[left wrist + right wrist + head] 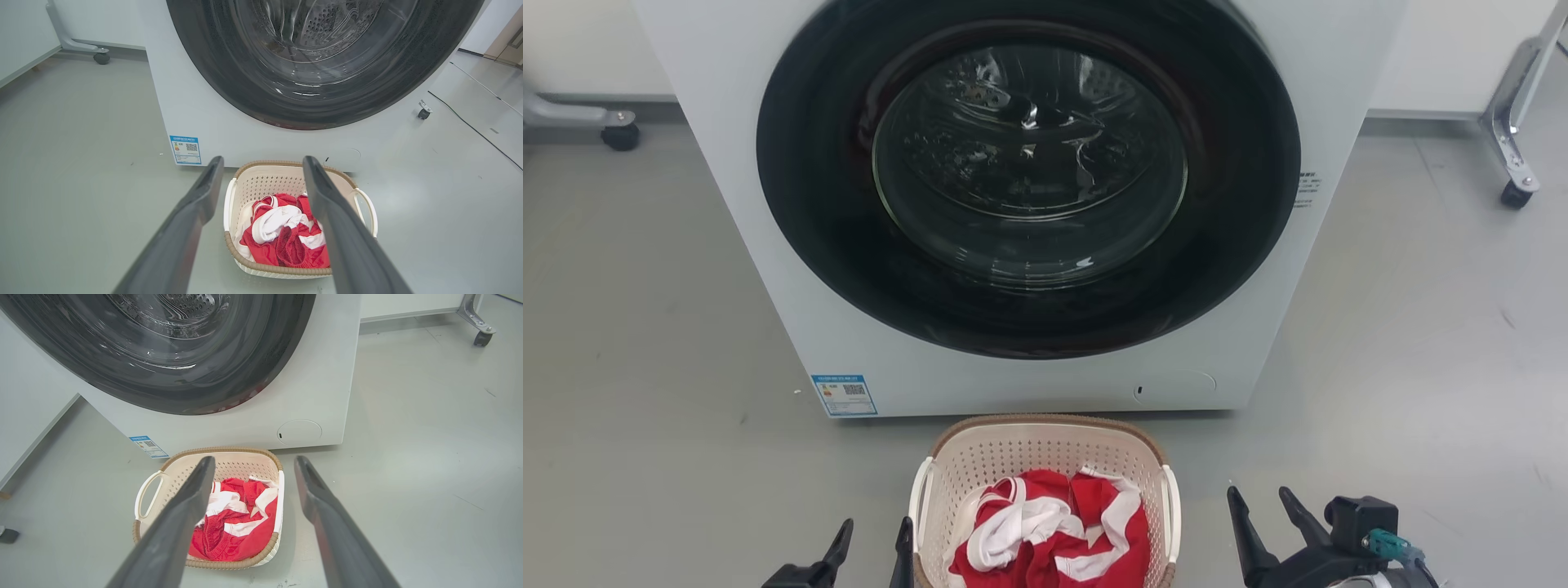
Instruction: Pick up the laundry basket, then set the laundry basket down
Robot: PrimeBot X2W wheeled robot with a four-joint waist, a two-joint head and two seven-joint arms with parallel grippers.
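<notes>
Obs: basket [1029,447] is sitting on floor [645,367] directly in front of washer [727,180], w/ red-and-white clothes [1045,535] piled inside. It is lying centred ahead of robot, between the two arms, at bottom edge of head view.

L pincer [876,535]: fingers standing apart, holding nothing. Inner finger is sitting just beside the left handle [921,506]; can't tell if touching. R pincer [1260,506]: also spread and empty, standing clearly off the right handle [1174,506] w/ bare floor between.

Key relation: the white handles are facing out left and right, one toward each arm. Basket's longer axis seems to be running left to right, from handle to handle, but near end is cut off in head view, so approx. only. Both wrist views are looking down and fwd onto basket, so it is lying ahead of, below and inward of each pincer.

Judgement: pick-up not begun. L arm is nearer; R is needing more inward travel before both handles can be taken.
</notes>
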